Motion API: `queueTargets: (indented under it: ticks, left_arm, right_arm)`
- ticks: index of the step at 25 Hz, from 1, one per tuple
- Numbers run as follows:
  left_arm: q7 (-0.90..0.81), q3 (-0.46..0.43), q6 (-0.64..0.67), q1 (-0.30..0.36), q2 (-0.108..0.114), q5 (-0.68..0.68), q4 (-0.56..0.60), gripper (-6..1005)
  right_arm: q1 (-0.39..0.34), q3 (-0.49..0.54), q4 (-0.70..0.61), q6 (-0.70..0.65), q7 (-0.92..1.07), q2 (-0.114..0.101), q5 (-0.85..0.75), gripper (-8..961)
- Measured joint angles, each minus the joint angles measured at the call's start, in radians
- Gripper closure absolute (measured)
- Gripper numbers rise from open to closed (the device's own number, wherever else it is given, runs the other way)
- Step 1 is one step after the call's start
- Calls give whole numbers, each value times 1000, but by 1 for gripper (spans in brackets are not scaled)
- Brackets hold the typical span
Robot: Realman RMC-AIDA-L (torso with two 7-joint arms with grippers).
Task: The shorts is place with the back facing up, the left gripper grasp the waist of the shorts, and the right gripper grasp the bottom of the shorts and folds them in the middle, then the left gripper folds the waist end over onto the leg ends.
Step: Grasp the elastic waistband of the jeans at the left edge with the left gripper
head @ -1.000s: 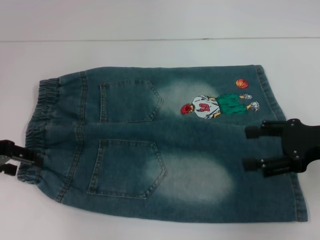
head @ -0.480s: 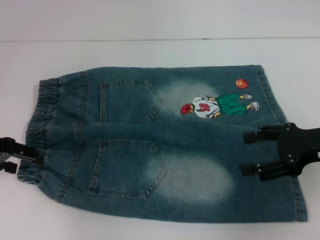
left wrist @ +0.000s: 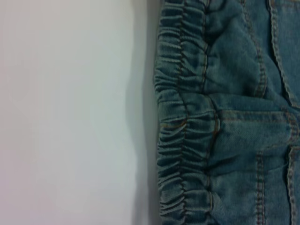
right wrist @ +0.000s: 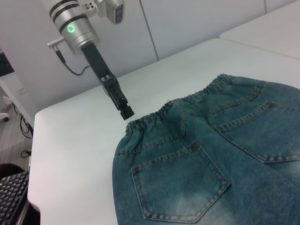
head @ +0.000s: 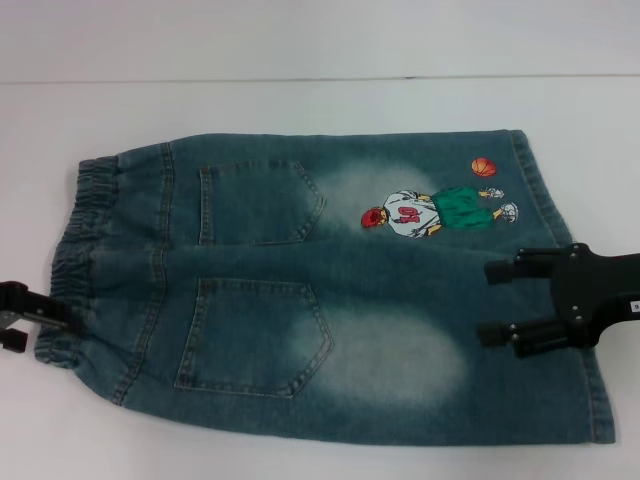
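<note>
Currently the shorts [head: 330,290] lie flat on the white desk [head: 300,110], back pockets up, spread across most of its middle and reaching toward the near edge. At the desk's left side the left tool [head: 25,318] sits at the near end of the waist [head: 75,250], its fingers spread wide and close to the gathered band; whether they touch the cloth I cannot tell, and nothing looks pinched. From the right wrist view, this tool [right wrist: 125,111] hangs just above the band's edge. Further right, past the embroidered cartoon [head: 435,208], the right tool [head: 500,302] hovers over the denim a little short of the leg ends [head: 585,330], fingers wide apart and holding nothing. The step in hand looks like taking hold at both ends. To do it well, each tool should probably drop onto the near-side edge and catch both layers, the left squarely on the elastic, the right nearer the hem, so the lengthwise fold lifts evenly.
</note>
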Motion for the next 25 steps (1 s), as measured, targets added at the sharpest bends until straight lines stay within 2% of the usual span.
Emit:
queueTargets:
  ticks: [25]
  left_arm:
    - [-1, 28, -55, -3, -6, 1, -40, 126]
  right_arm:
    - [3, 0, 2, 10, -3, 8, -2, 48]
